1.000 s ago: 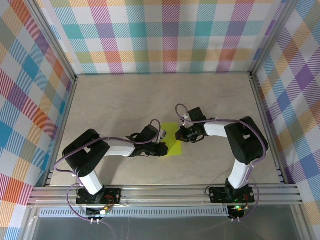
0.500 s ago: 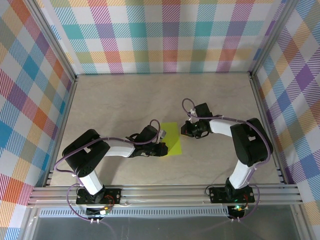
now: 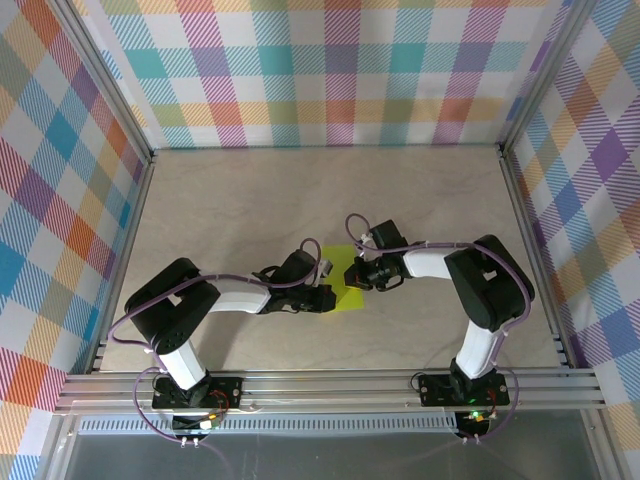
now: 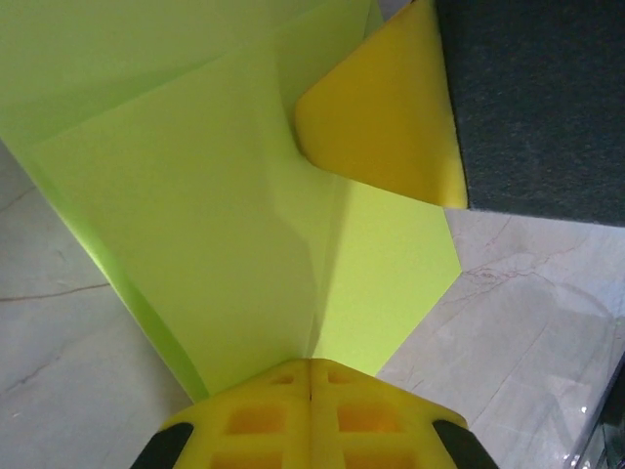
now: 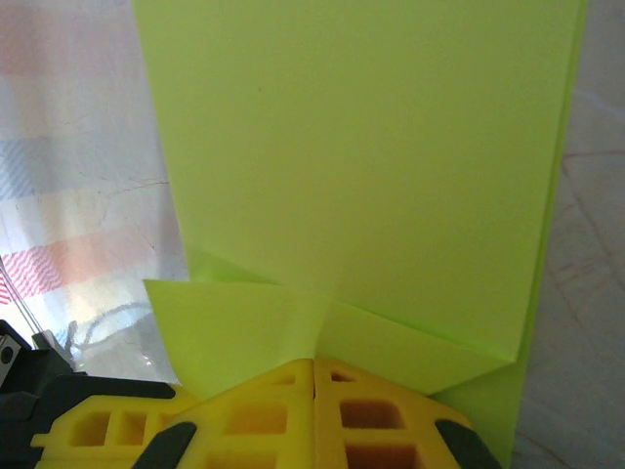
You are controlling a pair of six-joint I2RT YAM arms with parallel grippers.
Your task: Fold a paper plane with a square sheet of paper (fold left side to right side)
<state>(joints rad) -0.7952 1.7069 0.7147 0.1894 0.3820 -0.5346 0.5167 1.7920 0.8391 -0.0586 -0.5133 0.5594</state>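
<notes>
Folded square sheet of paper [image 3: 345, 298] lies flat mid-surface [image 3: 250, 200], long axis roughly 12–6 o'clock. Left hand [image 3: 322, 295] clenched, tips at its 9 o'clock edge; right hand [image 3: 357, 272] clenched at its 3 o'clock side.

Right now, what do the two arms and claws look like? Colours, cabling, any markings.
Both match. The left arm and right arm have white tubular links between chunky black joint housings. A thin grey-purple cable runs loose along each arm and loops near the wrist. The left claw and right claw have bright yellow plastic fingers with square grid cut-outs and black outer shoulders. No readable markings.
</notes>
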